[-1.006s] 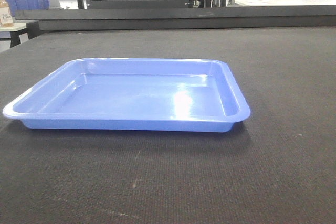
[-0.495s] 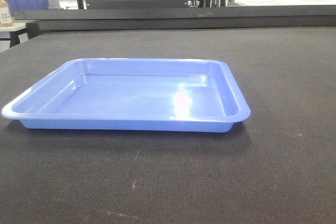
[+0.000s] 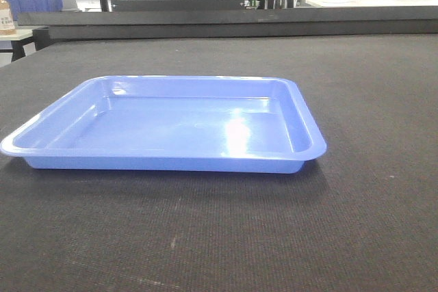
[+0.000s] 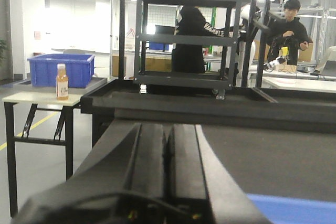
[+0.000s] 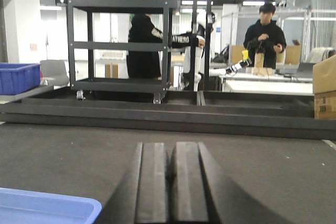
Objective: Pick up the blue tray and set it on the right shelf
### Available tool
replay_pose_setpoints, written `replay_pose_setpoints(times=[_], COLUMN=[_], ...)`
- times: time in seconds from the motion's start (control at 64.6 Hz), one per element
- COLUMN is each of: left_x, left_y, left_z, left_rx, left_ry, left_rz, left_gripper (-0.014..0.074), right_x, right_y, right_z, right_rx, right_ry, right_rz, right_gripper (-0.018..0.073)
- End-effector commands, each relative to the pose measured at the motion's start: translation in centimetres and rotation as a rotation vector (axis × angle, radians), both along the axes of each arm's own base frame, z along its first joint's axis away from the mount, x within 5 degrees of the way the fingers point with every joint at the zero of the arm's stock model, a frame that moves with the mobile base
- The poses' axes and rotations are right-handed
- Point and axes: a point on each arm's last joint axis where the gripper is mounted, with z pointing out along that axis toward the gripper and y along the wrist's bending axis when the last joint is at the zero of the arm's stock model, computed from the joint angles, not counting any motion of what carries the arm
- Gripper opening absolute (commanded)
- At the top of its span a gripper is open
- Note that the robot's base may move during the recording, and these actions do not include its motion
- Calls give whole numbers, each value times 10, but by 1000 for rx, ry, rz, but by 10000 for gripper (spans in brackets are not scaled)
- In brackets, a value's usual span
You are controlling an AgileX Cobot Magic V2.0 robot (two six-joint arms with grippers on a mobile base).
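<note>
Two grippers, both mine, flank the blue tray (image 3: 164, 124), which lies flat, empty and untouched on the dark table (image 3: 369, 87). My left gripper (image 4: 169, 135) hangs high to the tray's left and my right gripper (image 5: 171, 150) high to its right, each with fingers pressed together and holding nothing. I judge this too high a stance for taking the flared rim from both sides. Open table lies all round the tray, so I have room to spread my fingers and slide under the rim. Beyond the tray a raised black ledge (image 3: 274, 22) bounds the table, something I would have to lift over. The shelf appears in both wrist views.
</note>
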Motion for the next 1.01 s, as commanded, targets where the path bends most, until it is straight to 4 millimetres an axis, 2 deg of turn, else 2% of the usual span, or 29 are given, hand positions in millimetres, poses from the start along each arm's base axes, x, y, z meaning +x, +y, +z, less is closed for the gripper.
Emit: replay_pose_setpoints(times=[0.0,0.093,0.155,0.248,0.356,0.511,0.635,0.743,0.852,0.991], left_x=[3,20,33,55,76,100,126,160,190,233], left_y=[-1,-2,-2,-4,-7,-28,-49,-63,-72,-83], left_z=[40,57,60,57,54,62,63,59,53,35], left_rx=[-8,-6,-4,-10,-12,20,80,114,131,134], left_ry=[-63,-29,9,89,223,438,665,820,921,1039], left_rz=[-10,-9,-9,-13,-31,-162,-243,-251,-242,-225], left_gripper=[3,136,267,405,421,421,421,421,421,421], right_x=[11,30,43,64,90,118,145,174,204,245], right_y=[1,1,3,7,16,40,71,99,115,119], right_z=[32,48,53,56,57,66,70,66,57,44], right_rx=[-5,-8,-10,-14,-26,-54,-72,-89,-59,45], right_ry=[2,63,95,139,217,305,440,625,820,989], right_rz=[-3,-2,7,37,91,221,338,411,408,323], right_gripper=[60,78,151,359,645,620,620,620,620,601])
